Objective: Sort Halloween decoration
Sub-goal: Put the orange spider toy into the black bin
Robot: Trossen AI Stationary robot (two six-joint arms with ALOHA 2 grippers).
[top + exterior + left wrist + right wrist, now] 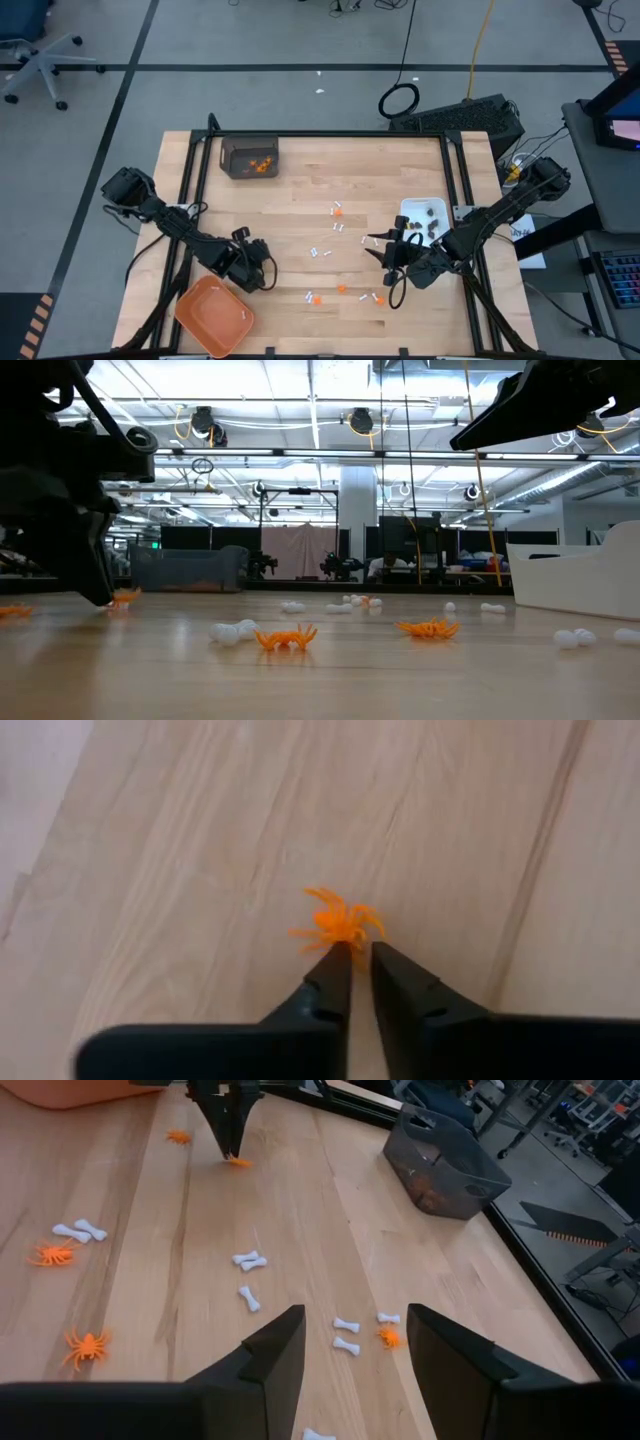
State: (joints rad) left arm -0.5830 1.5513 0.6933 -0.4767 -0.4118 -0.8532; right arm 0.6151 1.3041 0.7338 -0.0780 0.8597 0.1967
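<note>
High view: wooden table (pixel 300 200) on a grey floor (pixel 250 90); orange spiders (pixel 340 288) and white bones (pixel 320 252) scattered mid-table. Low view: workshop behind. Left wrist view: left gripper (pixel 360 958), nearly closed, pinches a spider (pixel 338 923). Right wrist view: right gripper (pixel 350 1345) part open, empty.

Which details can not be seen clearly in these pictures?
- Left gripper: left wrist view shows its tips at the orange plastic spider, but a real pinch cannot be confirmed.
- Dark grey plastic bin: high view, orange contents too small to identify.
- White rectangular dish: high view, right gripper arm partly covers it; dark pieces too small.
</note>
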